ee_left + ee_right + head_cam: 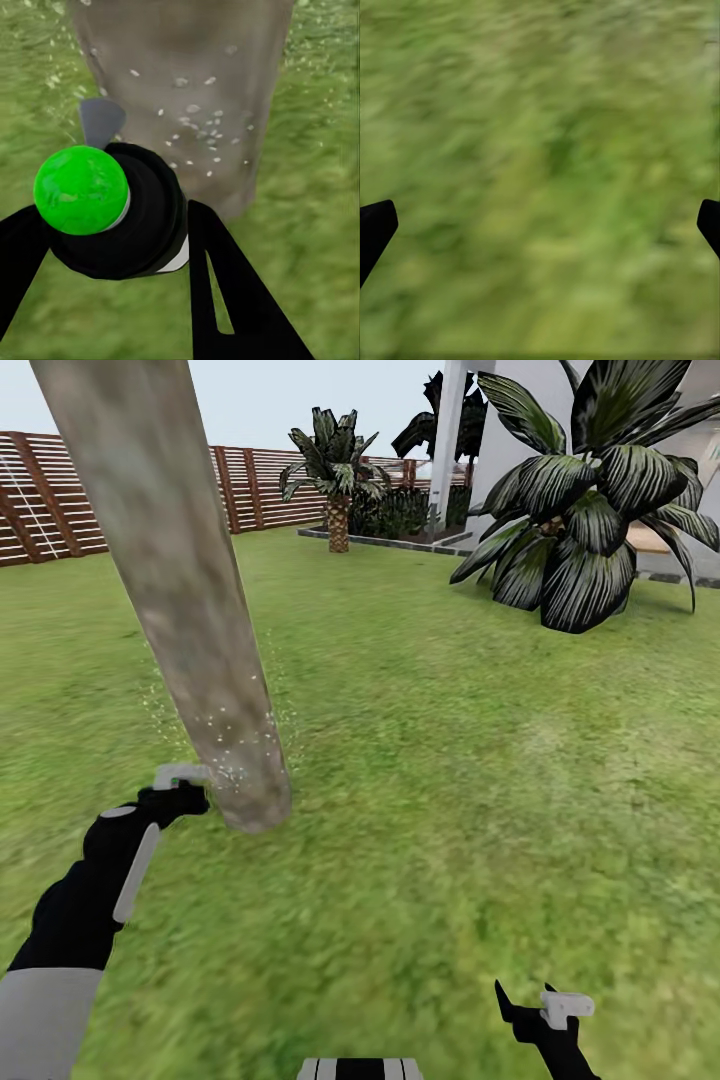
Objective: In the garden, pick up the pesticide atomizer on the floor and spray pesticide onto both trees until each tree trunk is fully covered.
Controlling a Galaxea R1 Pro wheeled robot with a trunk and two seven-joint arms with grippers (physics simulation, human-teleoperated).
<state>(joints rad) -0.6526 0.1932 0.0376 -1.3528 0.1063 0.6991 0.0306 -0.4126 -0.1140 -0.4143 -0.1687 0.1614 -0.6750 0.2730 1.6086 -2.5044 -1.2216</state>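
Gripping the pesticide atomizer (112, 214), the left gripper (178, 792) is hovering just beside the base of the tree trunk (180, 590); its black fingers (225, 292) are clamped on either side of the black body with the green cap. Pale droplets (196, 124) are speckling the mottled trunk face ahead of the nozzle, and fine specks are showing around the trunk near the lawn (450, 780). The right gripper (535, 1005) is hanging low over bare grass, its fingertips (375, 225) standing wide apart and holding nothing. A slatted wooden fence (250, 485) is bordering the lawn beyond, with a dark-leaved plant (590, 510) beside the white house (520, 430).
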